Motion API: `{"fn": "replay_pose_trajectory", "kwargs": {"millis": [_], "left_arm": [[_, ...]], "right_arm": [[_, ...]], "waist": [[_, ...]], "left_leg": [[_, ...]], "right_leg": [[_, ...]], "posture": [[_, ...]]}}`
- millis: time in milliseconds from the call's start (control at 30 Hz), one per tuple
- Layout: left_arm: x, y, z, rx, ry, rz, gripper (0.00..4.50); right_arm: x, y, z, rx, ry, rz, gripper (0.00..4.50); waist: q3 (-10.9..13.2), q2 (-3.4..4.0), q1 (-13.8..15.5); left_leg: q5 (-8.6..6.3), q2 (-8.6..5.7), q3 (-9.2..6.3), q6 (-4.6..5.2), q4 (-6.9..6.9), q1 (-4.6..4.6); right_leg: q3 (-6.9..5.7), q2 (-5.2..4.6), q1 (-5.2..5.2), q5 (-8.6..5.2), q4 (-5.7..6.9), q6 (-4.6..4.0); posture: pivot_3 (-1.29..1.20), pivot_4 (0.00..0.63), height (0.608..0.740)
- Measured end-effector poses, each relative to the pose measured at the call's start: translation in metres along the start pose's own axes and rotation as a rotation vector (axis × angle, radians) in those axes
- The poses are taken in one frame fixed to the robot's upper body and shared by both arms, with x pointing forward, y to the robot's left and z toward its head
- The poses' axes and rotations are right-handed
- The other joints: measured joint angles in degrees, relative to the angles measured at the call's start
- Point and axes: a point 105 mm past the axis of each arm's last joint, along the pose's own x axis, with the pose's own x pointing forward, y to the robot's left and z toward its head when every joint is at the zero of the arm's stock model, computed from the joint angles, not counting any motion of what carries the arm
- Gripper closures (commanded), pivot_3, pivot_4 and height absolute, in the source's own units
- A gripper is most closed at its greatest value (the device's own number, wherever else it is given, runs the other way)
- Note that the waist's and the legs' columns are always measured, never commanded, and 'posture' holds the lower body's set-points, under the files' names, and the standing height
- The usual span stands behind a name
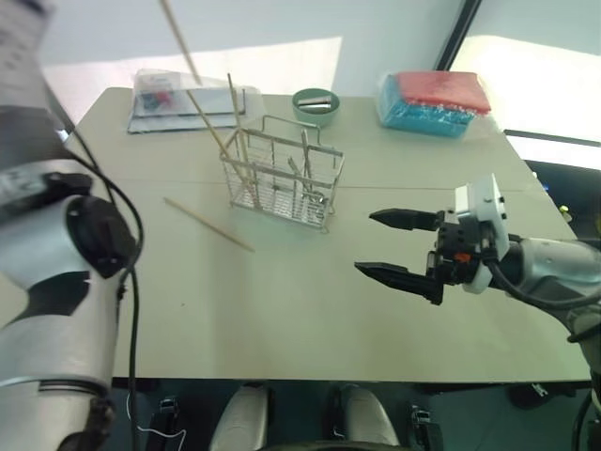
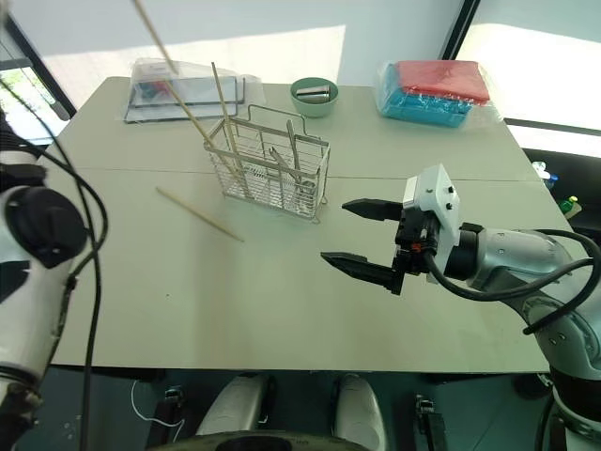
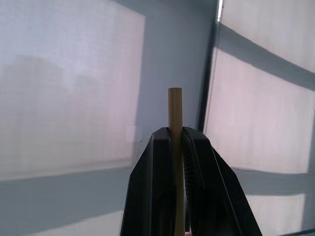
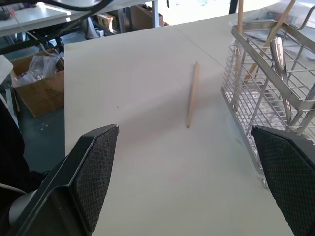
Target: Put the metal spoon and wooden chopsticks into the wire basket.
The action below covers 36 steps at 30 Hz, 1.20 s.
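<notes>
The wire basket (image 1: 282, 174) stands upright on the far middle of the table. Two wooden chopsticks (image 1: 242, 141) lean in its left end, and the metal spoon (image 4: 278, 56) stands inside it. Another chopstick (image 1: 208, 225) lies flat on the table to the left front of the basket. My left gripper (image 3: 174, 135) is raised and shut on a chopstick (image 3: 174, 108), whose end sticks out past the fingertips; that stick (image 1: 180, 42) hangs in the air over the table's back left. My right gripper (image 1: 366, 242) hovers open and empty to the right front of the basket.
A small pale-green bowl (image 1: 315, 103) sits behind the basket. A red and blue plastic-wrapped pack (image 1: 434, 101) lies at the back right, a clear flat packet (image 1: 178, 99) at the back left. A cardboard box (image 4: 39, 88) is on the floor beyond the table's left edge.
</notes>
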Motion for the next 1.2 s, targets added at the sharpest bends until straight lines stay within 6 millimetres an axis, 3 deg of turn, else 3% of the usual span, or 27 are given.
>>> {"fn": "replay_pose_trajectory", "kwargs": {"millis": [100, 267, 467, 733, 867, 1033, 1200], "left_arm": [[0.003, -0.01, -0.036, -0.021, 0.07, -0.035, 4.47], [-0.009, -0.009, -0.085, 0.034, 0.167, -0.024, 4.47], [-0.014, -0.009, -0.098, 0.122, 0.17, -0.035, 4.47], [-0.042, -0.008, -0.16, 0.076, 0.327, -0.011, 4.47], [-0.05, -0.005, -0.17, 0.055, 0.365, 0.007, 2.93], [-0.046, -0.007, -0.152, 0.08, 0.342, 0.002, 0.59], [-0.042, -0.006, -0.125, 0.052, 0.302, 0.043, 0.59]], "right_arm": [[0.0, 0.0, 0.002, 0.0, -0.007, -0.011, 0.02], [-0.005, -0.003, 0.007, 0.011, -0.034, -0.057, 0.02], [-0.007, -0.004, 0.009, 0.026, -0.048, -0.083, 0.02], [-0.006, -0.007, 0.012, 0.022, -0.057, -0.105, 0.02], [-0.005, -0.01, 0.016, 0.017, -0.074, -0.114, 0.02], [-0.005, -0.013, 0.015, 0.036, -0.091, -0.117, 0.02], [0.001, -0.013, 0.011, 0.055, -0.091, -0.097, 0.02]], "waist": [[-0.01, 0.09, -0.32], [0.02, 0.07, -0.36], [0.0, 0.1, 0.15], [0.01, 0.1, -0.03], [0.02, 0.1, 0.0], [0.02, 0.1, 0.09], [0.02, 0.1, -0.03]], "left_leg": [[0.0, 0.0, 0.04, 0.01, -0.04, 0.01], [0.0, 0.03, 0.03, 0.02, -0.05, -0.04], [-0.02, 0.01, 0.02, 0.06, -0.03, -0.01], [-0.02, 0.02, -0.02, 0.07, 0.0, -0.04], [-0.02, 0.02, -0.04, 0.08, -0.01, -0.05], [-0.02, -0.01, -0.07, 0.09, 0.01, -0.05], [-0.02, 0.02, -0.11, 0.09, 0.0, -0.05]], "right_leg": [[0.04, 0.01, -0.04, 0.0, 0.03, -0.01], [0.03, 0.06, -0.09, 0.01, 0.01, -0.02], [0.03, 0.03, 0.0, 0.01, -0.03, -0.02], [0.02, 0.06, -0.04, 0.01, -0.02, -0.02], [0.02, 0.08, -0.05, 0.01, -0.01, -0.03], [0.02, 0.06, 0.0, 0.01, -0.03, -0.03], [0.01, 0.1, -0.02, 0.01, -0.02, -0.03]], "posture": [[0.0, 0.15, 0.667], [0.0, 0.15, 0.667], [0.0, 0.15, 0.667], [0.0, 0.15, 0.667], [0.0, 0.15, 0.667], [0.0, 0.15, 0.667], [0.0, 0.15, 0.667]]}}
